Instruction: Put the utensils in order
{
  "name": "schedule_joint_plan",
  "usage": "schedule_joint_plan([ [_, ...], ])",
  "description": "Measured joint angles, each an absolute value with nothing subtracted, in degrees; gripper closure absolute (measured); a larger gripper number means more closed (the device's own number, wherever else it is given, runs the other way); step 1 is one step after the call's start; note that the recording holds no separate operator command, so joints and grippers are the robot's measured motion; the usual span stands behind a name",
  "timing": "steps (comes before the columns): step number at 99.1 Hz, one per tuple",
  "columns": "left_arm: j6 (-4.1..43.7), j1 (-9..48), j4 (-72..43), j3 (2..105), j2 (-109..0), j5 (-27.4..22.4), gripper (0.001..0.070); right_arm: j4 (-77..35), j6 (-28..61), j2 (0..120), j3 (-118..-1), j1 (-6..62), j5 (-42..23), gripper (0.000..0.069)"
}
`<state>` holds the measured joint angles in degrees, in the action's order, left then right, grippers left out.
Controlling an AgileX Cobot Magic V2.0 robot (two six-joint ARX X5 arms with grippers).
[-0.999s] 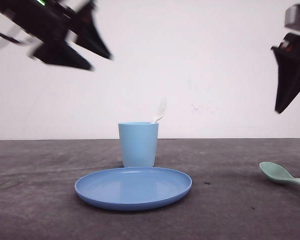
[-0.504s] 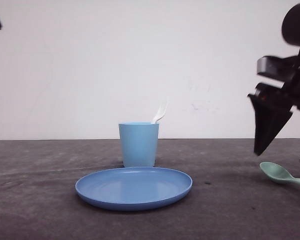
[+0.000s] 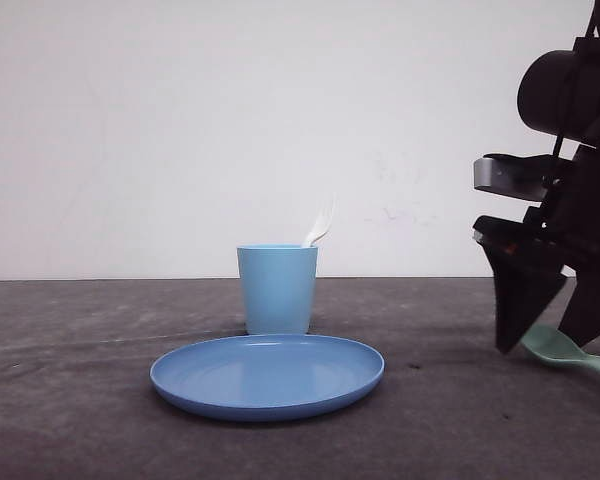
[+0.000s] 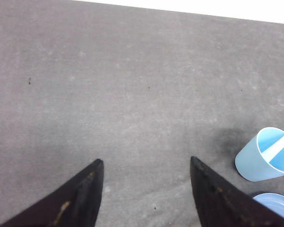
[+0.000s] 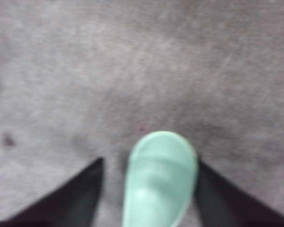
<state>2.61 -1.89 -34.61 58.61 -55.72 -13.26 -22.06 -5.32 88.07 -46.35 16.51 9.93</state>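
lt blue cup [image 3: 277, 290] upright just behind blue plate [image 3: 267, 377] on table [image 3: 70, 400].

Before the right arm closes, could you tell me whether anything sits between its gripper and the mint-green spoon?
Nothing visible does. In the right wrist view the spoon bowl lies on the bare grey table between the open fingers of the right gripper, with a small gap on each side. The front view shows the gripper low over it.

A bare test bench: grey mat [image 3: 80, 420] against blank white wall [image 3: 180, 130].
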Motion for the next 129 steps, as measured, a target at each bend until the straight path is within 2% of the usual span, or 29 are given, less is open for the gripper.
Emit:
schedule_joint_plan([
  [17,2.6,-1.9,-34.6,58.6,-55.7,-13.3,0.0362,-22.3,-5.3,88.3,-46.4,16.9,9.8,0.0604],
  [26,2.6,-1.9,-34.6,58.6,-55.7,-13.2,0.0362,-21.8,-5.3,88.3,-46.6,16.9,10.0,0.0655],
  [49,2.6,-1.9,-34.6,58.6,-55.7,-13.3,0.0362,-21.5,-5.3,87.7,-46.6,17.2,10.4,0.0662],
  [78,2.6,-1.9,-34.6,58.6,-55.7,-13.3,0.0362,-17.5,-5.4,78.7,-49.9,20.5,15.7,0.0663],
  [98,2.6,-1.9,-34.6,58.6,-55.7,-13.3,0.0362,-3.0,-5.4,74.1,-51.6,24.6,18.4,0.0663],
  [129,2.6,-1.9,-34.7,58.6,-55.7,-13.3,0.0362,22.4,-4.1,77.3,-51.6,31.0,17.9,0.0663],
])
